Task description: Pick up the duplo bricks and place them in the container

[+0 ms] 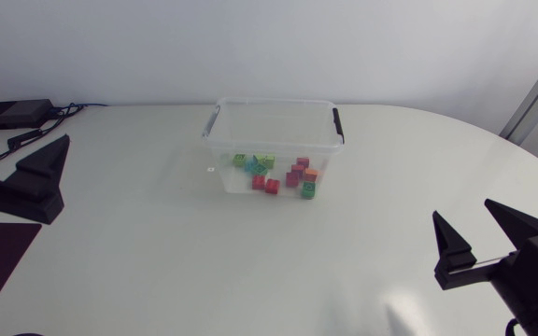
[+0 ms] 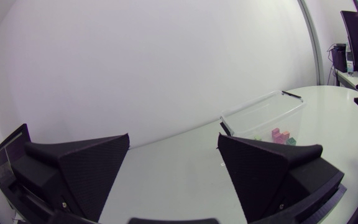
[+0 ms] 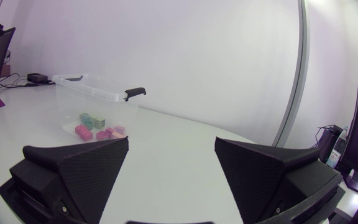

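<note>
A clear plastic container (image 1: 274, 126) with black handles stands at the middle back of the table. Several duplo bricks (image 1: 274, 175) in green, teal, red, pink and orange lie on its floor. Every brick I see is inside it. My left gripper (image 1: 49, 173) hovers open at the table's left edge, far from the container. My right gripper (image 1: 465, 213) is open at the front right with nothing between its fingers. In the left wrist view the container (image 2: 263, 115) and the bricks (image 2: 281, 134) lie far ahead of the open gripper (image 2: 174, 140). The right wrist view likewise shows the container (image 3: 98, 102) ahead of its gripper (image 3: 171, 142).
A black device with cables (image 1: 26, 112) sits at the table's back left corner. A tiny pale speck (image 1: 210, 169) lies on the white tabletop (image 1: 250, 261) just left of the container.
</note>
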You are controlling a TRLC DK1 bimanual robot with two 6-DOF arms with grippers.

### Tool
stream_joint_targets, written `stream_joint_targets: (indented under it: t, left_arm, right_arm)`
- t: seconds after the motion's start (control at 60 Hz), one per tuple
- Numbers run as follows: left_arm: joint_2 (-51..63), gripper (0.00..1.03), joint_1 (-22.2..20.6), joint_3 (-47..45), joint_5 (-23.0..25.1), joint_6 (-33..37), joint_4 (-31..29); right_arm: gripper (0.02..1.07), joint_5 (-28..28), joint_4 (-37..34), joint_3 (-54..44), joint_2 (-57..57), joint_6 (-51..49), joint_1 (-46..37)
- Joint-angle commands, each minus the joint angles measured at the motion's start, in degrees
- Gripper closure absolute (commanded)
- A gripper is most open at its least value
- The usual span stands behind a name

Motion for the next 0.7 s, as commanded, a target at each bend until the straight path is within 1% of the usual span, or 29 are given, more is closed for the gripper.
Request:
stream_joint_targets:
  t: [0.0, 0.183, 0.417, 0.683]
  left_arm:
    - [-3.0, 0.04, 0.8, -3.4, 0.9, -2.1, -0.7]
    - [-6.5, 0.04, 4.7, -8.5, 4.5, -5.0, 1.4]
    - [-13.1, 0.04, 12.1, -18.3, 11.4, -10.6, 5.4]
    - [-19.4, 0.04, 19.1, -27.6, 18.1, -15.9, 9.2]
  right_arm:
    - [0.07, 1.2, 1.4, -1.5, -0.5, 0.6, 0.6]
    - [0.07, 1.9, 1.9, -1.8, -0.4, 2.6, 0.5]
    - [0.07, 3.4, 2.9, -2.3, -0.2, 6.5, 0.3]
    - [0.07, 4.8, 3.8, -2.9, -0.1, 10.2, 0.1]
